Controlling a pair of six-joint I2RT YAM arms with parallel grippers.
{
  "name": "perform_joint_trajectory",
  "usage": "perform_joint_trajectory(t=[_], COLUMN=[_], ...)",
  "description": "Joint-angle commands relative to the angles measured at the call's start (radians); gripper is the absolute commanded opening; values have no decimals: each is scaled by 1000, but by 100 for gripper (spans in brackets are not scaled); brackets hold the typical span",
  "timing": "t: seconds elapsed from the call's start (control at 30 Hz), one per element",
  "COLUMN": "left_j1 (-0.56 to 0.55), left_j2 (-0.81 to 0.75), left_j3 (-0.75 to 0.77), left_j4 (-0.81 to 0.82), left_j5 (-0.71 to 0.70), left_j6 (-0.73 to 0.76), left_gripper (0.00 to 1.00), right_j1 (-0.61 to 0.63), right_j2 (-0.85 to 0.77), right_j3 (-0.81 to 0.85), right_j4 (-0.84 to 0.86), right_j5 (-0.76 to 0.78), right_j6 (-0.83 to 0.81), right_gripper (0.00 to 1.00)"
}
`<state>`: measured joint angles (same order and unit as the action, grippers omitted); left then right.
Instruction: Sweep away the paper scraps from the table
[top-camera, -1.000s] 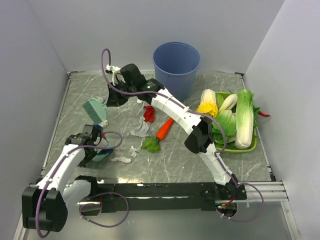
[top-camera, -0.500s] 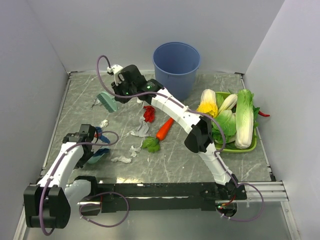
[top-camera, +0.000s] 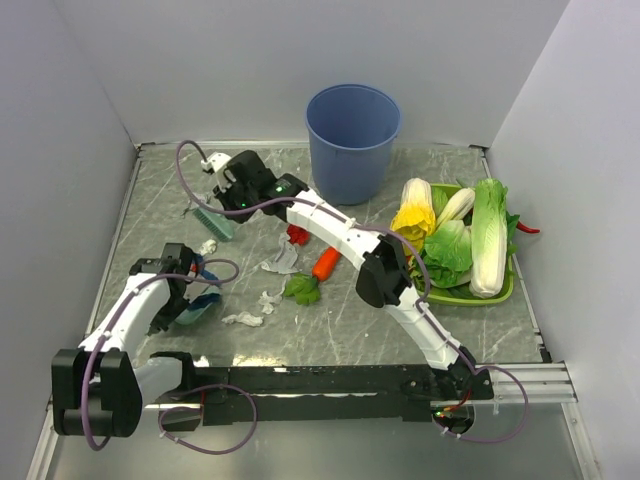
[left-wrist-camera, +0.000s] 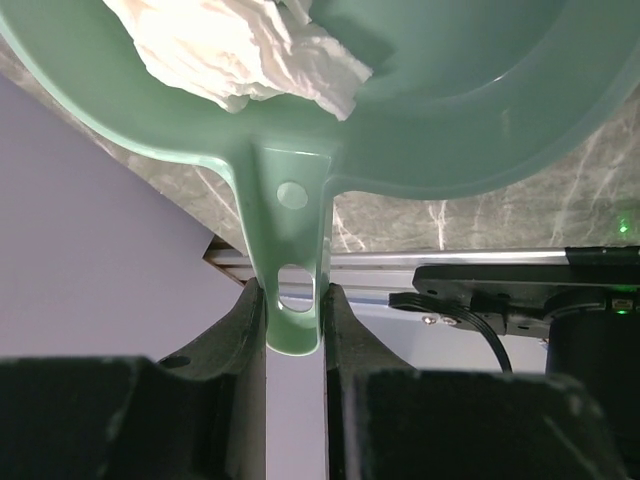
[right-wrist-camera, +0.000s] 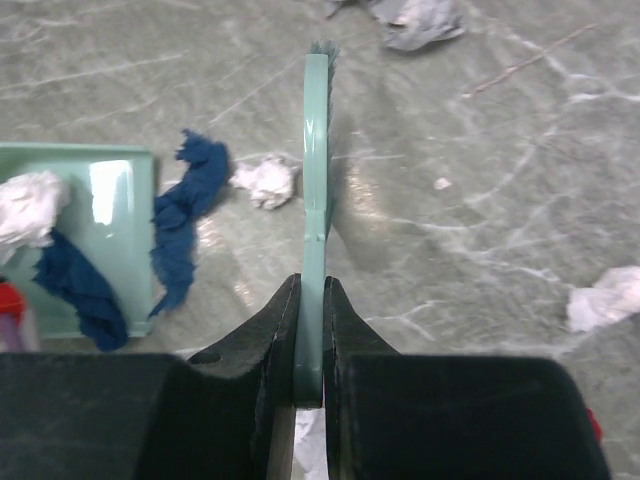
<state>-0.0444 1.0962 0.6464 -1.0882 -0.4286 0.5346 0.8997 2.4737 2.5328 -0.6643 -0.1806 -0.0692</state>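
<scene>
My left gripper (left-wrist-camera: 295, 300) is shut on the handle of the teal dustpan (left-wrist-camera: 450, 120), which rests on the table (top-camera: 480, 330) at the front left (top-camera: 197, 308). A white paper scrap (left-wrist-camera: 240, 45) lies in the pan. My right gripper (right-wrist-camera: 312, 290) is shut on the handle of the teal brush (right-wrist-camera: 316, 150), held at the back left (top-camera: 215, 222). A dark blue scrap (right-wrist-camera: 185, 215) lies at the pan's lip, and a white ball (right-wrist-camera: 268, 182) lies beside the brush. More scraps (top-camera: 280, 262) and a red one (top-camera: 297, 234) lie mid-table.
A blue bucket (top-camera: 352, 135) stands at the back centre. An orange carrot (top-camera: 326, 262) with green leaves (top-camera: 302, 289) lies among the scraps. A green tray (top-camera: 445, 297) of vegetables fills the right side. Grey walls close in left, back and right.
My right gripper has lowered and turned the brush, bringing it down by the white ball. The left arm and dustpan have shifted only slightly.
</scene>
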Motion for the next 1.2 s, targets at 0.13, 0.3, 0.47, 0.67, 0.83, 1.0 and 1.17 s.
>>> perform_joint_trajectory(t=[0.13, 0.3, 0.47, 0.67, 0.83, 1.0, 1.17], left_j1=[5, 5, 5, 5, 5, 5, 5], left_j2=[28, 62, 85, 90, 47, -9, -21], left_j3=[15, 27, 22, 21, 19, 1, -11], left_j4=[72, 99, 142, 151, 137, 172, 231], left_j5=[25, 53, 63, 60, 67, 126, 154], left_j6=[1, -4, -5, -13, -13, 16, 39], left_gripper=[1, 1, 1, 1, 1, 13, 37], right_j1=[38, 45, 44, 42, 39, 22, -14], right_j2=[-24, -91, -165, -261, -320, -329, -337], right_j3=[-23, -106, -161, -246, -304, -306, -287], right_j4=[-9, -41, -50, -66, -74, -70, -70], right_j5=[-140, -246, -275, -286, -278, -275, -269], right_j6=[19, 42, 63, 68, 104, 118, 124], right_gripper=[0, 0, 0, 0, 0, 0, 0])
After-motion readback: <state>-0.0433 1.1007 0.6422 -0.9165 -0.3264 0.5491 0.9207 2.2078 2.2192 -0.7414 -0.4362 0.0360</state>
